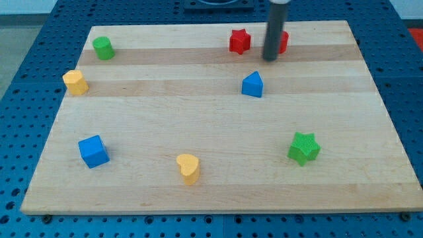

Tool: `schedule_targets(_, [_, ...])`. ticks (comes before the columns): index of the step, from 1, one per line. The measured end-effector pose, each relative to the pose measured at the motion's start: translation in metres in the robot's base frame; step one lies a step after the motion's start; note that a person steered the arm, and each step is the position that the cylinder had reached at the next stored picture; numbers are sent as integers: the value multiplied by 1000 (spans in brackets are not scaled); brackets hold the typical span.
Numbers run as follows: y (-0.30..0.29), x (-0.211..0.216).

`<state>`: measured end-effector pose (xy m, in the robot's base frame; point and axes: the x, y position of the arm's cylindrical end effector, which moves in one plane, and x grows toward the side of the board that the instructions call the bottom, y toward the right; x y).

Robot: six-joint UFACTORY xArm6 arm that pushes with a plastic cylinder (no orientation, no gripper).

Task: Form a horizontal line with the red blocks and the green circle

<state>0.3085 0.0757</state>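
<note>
The green circle (103, 47) sits at the board's 10 o'clock corner, well apart from the red star (240, 41) at 12 o'clock. A glancing push risks sliding it off the far edge. My tip (269, 58), a bare rod with no jaws to open or close, stands upright, covering part of a second red block (283, 42) at the star's 3 o'clock.

A single camera looks down at a slant from beyond the near edge of the worktop (211, 192), facing across it toward the far edge at the view's top. It sits far enough back that nearly the whole wooden board shows, with blue perforated bench (20, 132) visible past its left, right and bottom sides, and the board's far edge looks narrower than its near one. There is no second view, so nothing is shared.
</note>
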Motion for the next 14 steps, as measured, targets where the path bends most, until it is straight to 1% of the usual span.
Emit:
schedule_targets(1, [26,-22])
schedule_targets(2, [13,-58])
schedule_targets(3, [-50,-59])
schedule_targets(4, [-72,-41])
schedule_targets(5, [-11,-23])
schedule_targets(6, [-66,-10])
schedule_targets(7, [-91,-25])
schedule_targets(8, [-79,-51])
schedule_targets(9, [-26,-79])
schedule_targets(10, [43,-78])
schedule_targets(11, [82,-60])
schedule_targets(12, [80,-59])
schedule_targets(13, [76,-68])
schedule_targets(14, [61,-68])
